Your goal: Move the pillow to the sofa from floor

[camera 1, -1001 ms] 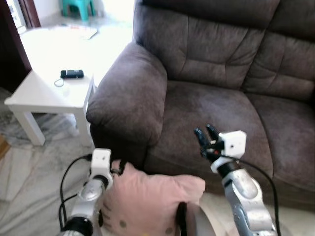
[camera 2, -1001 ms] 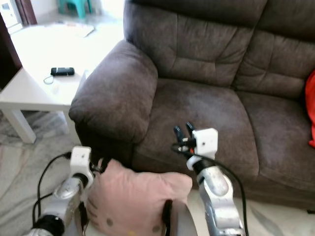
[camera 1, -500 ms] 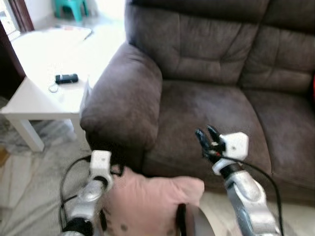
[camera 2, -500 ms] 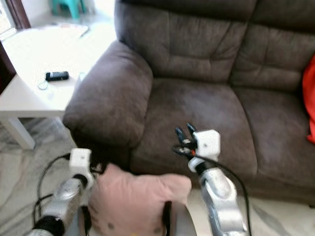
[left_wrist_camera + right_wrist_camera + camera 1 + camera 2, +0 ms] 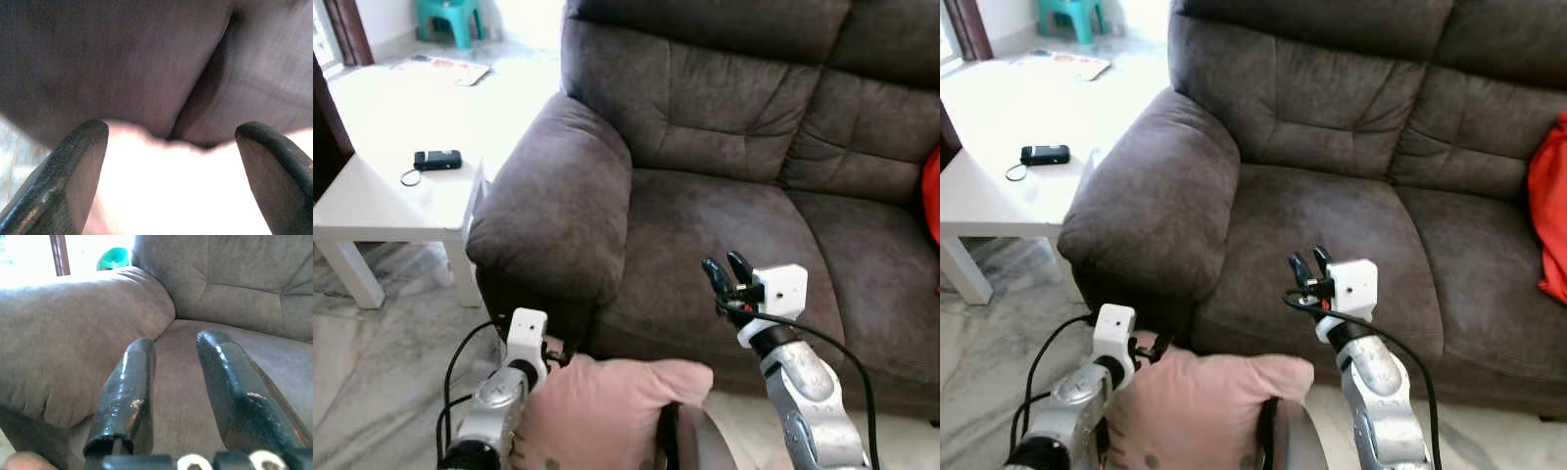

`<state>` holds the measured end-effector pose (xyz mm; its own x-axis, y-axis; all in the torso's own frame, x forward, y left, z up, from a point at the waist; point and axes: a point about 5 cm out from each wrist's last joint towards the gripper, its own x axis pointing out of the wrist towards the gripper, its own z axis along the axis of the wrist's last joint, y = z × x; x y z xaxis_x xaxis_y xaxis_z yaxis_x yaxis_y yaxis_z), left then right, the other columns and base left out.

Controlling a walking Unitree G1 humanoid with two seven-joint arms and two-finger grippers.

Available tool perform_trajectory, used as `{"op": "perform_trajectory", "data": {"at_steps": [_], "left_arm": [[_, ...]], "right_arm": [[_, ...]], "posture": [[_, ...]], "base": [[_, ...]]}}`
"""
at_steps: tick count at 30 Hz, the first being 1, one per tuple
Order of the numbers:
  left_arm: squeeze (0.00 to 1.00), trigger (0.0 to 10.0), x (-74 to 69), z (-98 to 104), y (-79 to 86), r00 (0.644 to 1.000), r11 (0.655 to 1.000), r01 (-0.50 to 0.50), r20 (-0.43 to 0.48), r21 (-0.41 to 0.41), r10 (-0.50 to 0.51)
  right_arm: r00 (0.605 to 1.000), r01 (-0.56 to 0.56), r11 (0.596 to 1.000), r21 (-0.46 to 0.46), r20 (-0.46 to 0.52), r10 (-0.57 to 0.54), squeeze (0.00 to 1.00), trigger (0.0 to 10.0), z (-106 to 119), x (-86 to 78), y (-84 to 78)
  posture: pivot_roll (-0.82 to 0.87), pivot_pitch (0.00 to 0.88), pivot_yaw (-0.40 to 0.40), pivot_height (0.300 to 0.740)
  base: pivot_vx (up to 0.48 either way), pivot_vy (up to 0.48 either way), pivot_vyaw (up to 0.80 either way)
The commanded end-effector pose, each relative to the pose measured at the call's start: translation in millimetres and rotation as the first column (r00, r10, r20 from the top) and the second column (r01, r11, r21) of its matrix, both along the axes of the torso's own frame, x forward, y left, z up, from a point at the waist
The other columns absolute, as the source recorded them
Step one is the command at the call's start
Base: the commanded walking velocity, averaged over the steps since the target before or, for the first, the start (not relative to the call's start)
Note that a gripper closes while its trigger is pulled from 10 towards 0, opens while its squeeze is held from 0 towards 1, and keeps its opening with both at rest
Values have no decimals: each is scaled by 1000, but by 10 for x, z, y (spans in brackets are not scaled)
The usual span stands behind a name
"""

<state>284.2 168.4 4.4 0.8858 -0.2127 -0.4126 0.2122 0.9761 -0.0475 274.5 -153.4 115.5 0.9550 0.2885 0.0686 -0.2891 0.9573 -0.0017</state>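
Pillow (image 5: 607,411) is on the floor by the sofa (image 5: 724,225) front; left gripper (image 5: 166,161) is spread wide around it; right gripper (image 5: 727,277) is narrow, empty; lifting onto the seat is left.

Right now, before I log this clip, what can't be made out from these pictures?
- Pink pillow: its lower part is cut off by the left eye view's bottom edge.
- Left gripper: its fingers straddle the pillow's washed-out top; contact unclear.
- Black device on the white table: too small to identify.
- Red item on the sofa: cut by the right edge.
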Motion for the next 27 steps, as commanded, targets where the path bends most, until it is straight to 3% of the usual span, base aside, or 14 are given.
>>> {"op": "perform_trajectory", "data": {"at_steps": [1,12,13,14,15,16,27], "left_arm": [[0,10000,-67,-95,-9,999,1000,10,-53,8,-9],[0,10000,24,-25,185,992,992,-123,-35,-9,122],[718,10000,35,-12,212,990,990,-138,-28,-9,138],[718,10000,38,-6,219,989,990,-143,-25,-12,142],[957,10000,39,-4,222,989,989,-145,-23,-15,145],[1000,10000,47,3,243,989,989,-149,-18,-10,149],[1000,10000,223,182,249,988,987,-141,48,-73,145]], "right_arm": [[1000,1,1000,-3,-5,-1,0,10000,24,-36,-29],[1000,-13,1000,12,23,13,0,10000,228,-143,-30],[1000,-16,1000,12,25,16,0,10000,264,-159,-29],[1000,-17,1000,12,25,17,0,10000,279,-166,-31],[1000,-18,1000,12,25,17,0,10000,288,-171,-32],[999,-20,1000,13,26,20,0,10000,311,-183,-31],[998,-55,999,-2,26,55,0,10000,497,-298,-48]], "posture": [[-33,1,-158,481],[-60,95,-177,481],[-67,107,-184,481],[-67,107,-184,481],[-67,107,-184,481],[-73,127,-193,481],[-101,175,-243,481]], "base": [[0,0,0],[0,0,0],[0,0,0],[0,0,0],[0,0,0],[0,0,0],[0,0,0]]}}
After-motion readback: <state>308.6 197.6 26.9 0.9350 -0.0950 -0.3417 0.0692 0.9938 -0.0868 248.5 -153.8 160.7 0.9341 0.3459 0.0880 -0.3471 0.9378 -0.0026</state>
